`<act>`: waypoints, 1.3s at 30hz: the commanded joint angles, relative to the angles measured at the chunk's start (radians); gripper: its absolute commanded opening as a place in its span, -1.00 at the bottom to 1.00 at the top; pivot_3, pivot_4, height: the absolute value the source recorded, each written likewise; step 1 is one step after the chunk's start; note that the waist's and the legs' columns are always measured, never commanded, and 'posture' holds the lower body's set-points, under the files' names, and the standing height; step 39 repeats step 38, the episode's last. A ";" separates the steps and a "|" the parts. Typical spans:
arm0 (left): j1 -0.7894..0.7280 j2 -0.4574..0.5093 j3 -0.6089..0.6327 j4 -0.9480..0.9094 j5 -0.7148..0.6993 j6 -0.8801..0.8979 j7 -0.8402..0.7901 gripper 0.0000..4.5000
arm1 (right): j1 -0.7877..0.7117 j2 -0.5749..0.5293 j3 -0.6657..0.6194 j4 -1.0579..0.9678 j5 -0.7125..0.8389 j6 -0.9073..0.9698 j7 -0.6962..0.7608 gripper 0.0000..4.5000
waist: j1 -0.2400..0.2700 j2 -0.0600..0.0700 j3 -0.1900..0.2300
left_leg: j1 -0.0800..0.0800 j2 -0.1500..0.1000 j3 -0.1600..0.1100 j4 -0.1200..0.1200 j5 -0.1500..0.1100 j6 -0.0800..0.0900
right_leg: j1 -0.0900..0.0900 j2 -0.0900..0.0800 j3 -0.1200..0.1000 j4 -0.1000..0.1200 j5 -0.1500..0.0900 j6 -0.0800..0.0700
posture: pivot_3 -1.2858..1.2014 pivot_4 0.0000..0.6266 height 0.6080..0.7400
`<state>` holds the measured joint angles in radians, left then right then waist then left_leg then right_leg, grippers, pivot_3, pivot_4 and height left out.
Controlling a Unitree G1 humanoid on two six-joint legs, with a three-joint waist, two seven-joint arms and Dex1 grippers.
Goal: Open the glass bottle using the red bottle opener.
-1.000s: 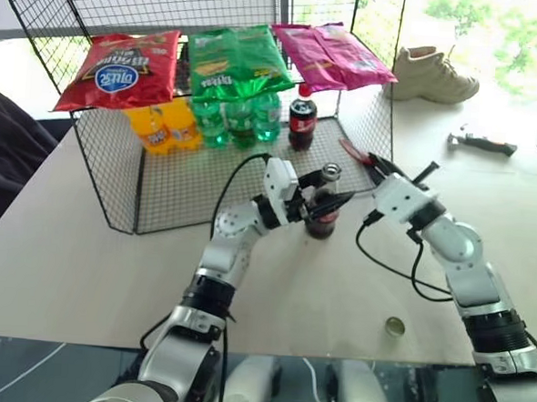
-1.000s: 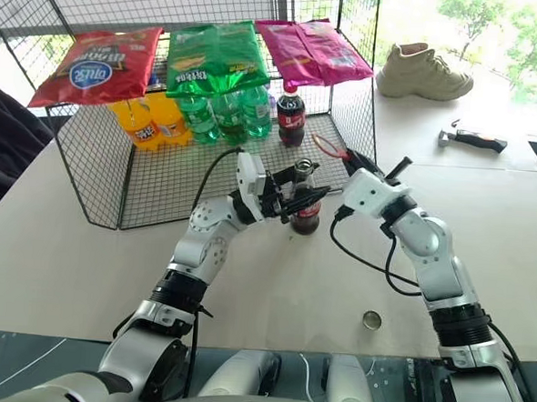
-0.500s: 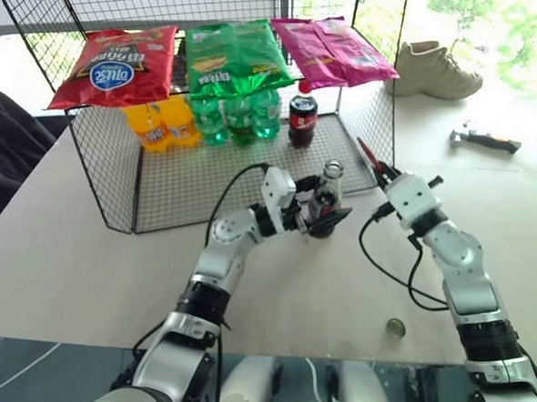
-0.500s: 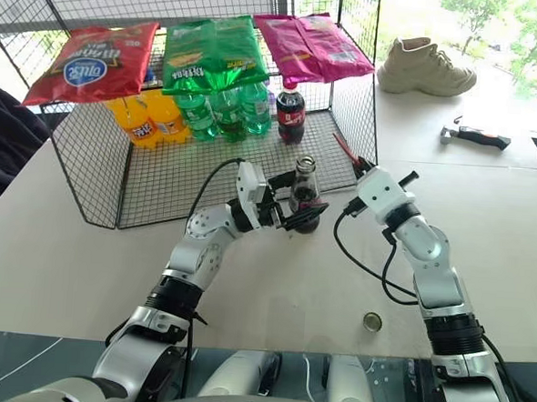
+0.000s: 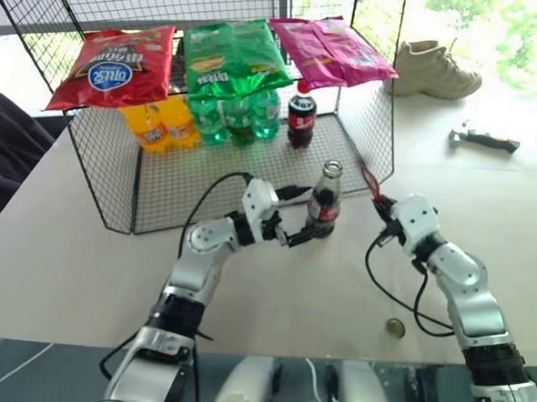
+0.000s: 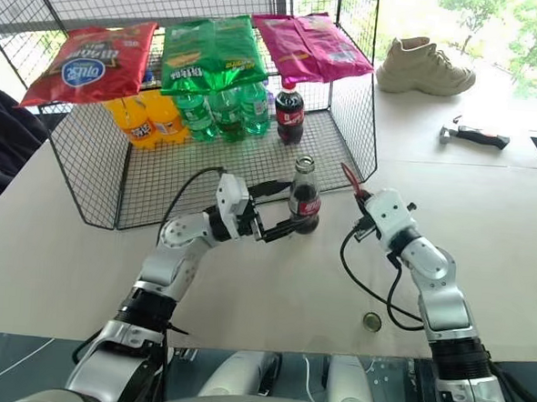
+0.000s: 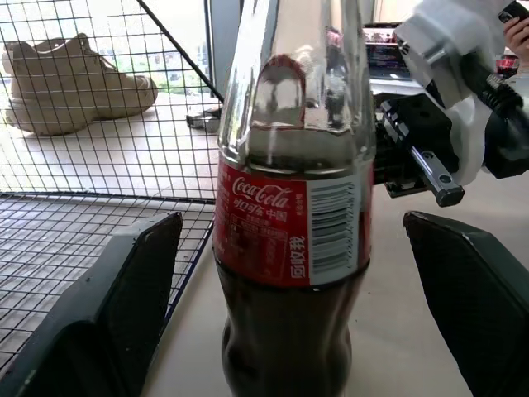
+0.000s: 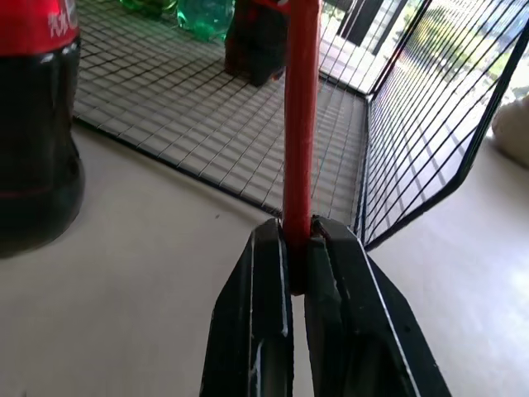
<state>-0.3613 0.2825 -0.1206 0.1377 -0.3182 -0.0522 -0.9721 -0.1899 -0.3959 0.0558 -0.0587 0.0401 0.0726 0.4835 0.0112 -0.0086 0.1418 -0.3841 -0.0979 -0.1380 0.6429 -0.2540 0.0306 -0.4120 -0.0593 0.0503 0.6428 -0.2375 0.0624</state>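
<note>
The small slim clear-glass cola bottle (image 5: 324, 201) stands upright on the pale wooden table (image 5: 56, 252), just in front of the black wire-mesh rack (image 5: 142, 184). The left gripper (image 5: 302, 219) lies to its left, the flat red bottle opener (image 5: 371, 182) to its right. A small round metal cap (image 5: 394, 327) lies nearer, to the right.

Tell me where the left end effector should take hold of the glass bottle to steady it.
Grip the glass bottle around its red label band, coming level from the robot's left. It stands upright on the table, and the body is widest there, while the neck tapers. The open left end effector already straddles that band, fingers apart either side.
</note>
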 commanded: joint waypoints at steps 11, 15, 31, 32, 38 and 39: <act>0.241 0.134 0.121 -0.261 -0.041 0.077 0.083 0.99 | 0.138 -0.061 -0.134 -0.249 0.345 0.463 0.106 -0.82 | 0.001 0.001 0.000 | 0.000 0.000 0.000 0.000 -0.001 0.002 | 0.000 -0.001 0.000 0.000 0.000 0.000 | 0.03 -0.52 0.88; 0.285 0.150 0.167 -0.296 -0.054 0.185 0.178 1.00 | 0.162 -0.119 -0.145 -0.297 0.416 0.570 0.152 0.03 | 0.003 0.001 0.000 | 0.000 0.000 0.000 0.000 -0.003 0.005 | 0.000 -0.002 -0.001 0.000 0.000 0.000 | 0.03 -0.52 0.88; 0.660 0.284 0.362 -0.441 -0.089 0.242 0.196 1.00 | 0.327 -0.276 -0.390 -0.043 0.401 0.074 0.466 0.99 | 0.004 0.001 0.001 | 0.001 0.000 0.000 0.000 -0.004 0.006 | 0.004 -0.003 -0.003 -0.002 -0.001 0.000 | 0.03 -0.52 0.88; 0.668 0.286 0.368 -0.443 -0.089 0.241 0.197 1.00 | 0.335 -0.292 -0.403 -0.009 0.396 0.031 0.498 0.99 | 0.004 0.001 0.001 | 0.001 0.000 0.000 0.000 -0.004 0.006 | 0.004 -0.003 -0.003 -0.002 -0.001 0.000 | 0.03 -0.52 0.88; 0.703 0.293 0.384 -0.461 -0.098 0.247 0.188 1.00 | 0.323 -0.348 -0.462 0.159 0.414 -0.067 0.590 0.99 | 0.003 0.001 0.001 | 0.002 0.001 0.000 0.000 -0.004 0.006 | 0.005 -0.003 -0.003 -0.002 -0.001 0.000 | 0.03 -0.52 0.88; 0.703 0.293 0.384 -0.461 -0.098 0.247 0.188 1.00 | 0.323 -0.348 -0.462 0.159 0.414 -0.067 0.590 0.99 | 0.003 0.001 0.001 | 0.002 0.001 0.000 0.000 -0.004 0.006 | 0.005 -0.003 -0.003 -0.002 -0.001 0.000 | 0.03 -0.52 0.88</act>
